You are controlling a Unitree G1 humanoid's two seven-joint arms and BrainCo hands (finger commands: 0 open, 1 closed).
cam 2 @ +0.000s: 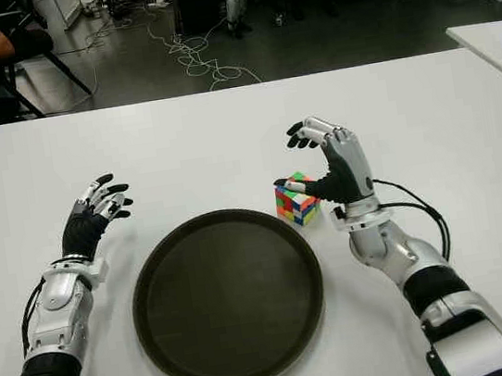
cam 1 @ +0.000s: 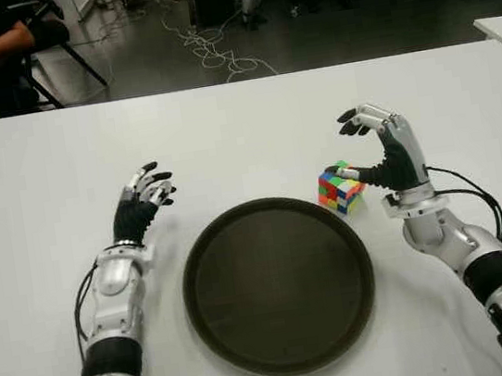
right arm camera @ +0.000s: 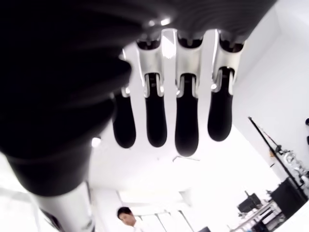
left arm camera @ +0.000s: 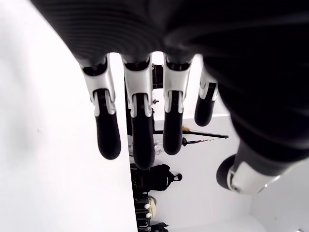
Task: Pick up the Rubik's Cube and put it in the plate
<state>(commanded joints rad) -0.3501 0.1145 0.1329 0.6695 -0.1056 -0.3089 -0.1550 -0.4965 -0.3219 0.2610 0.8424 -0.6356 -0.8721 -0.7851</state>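
So the Rubik's Cube (cam 1: 340,186) sits on the white table (cam 1: 224,126), just off the plate's (cam 1: 278,282) far right rim, not picked up yet. The right hand (cam 1: 380,153) is right beside it, thumb at the cube's top edge, fingers arched open above, gripping nothing. I'd drop the fingers over the far side and pinch against the thumb before lifting, or it'll probably skid. The left hand (cam 1: 143,201) hangs open left of the plate, empty. No readable labels or writing anywhere.
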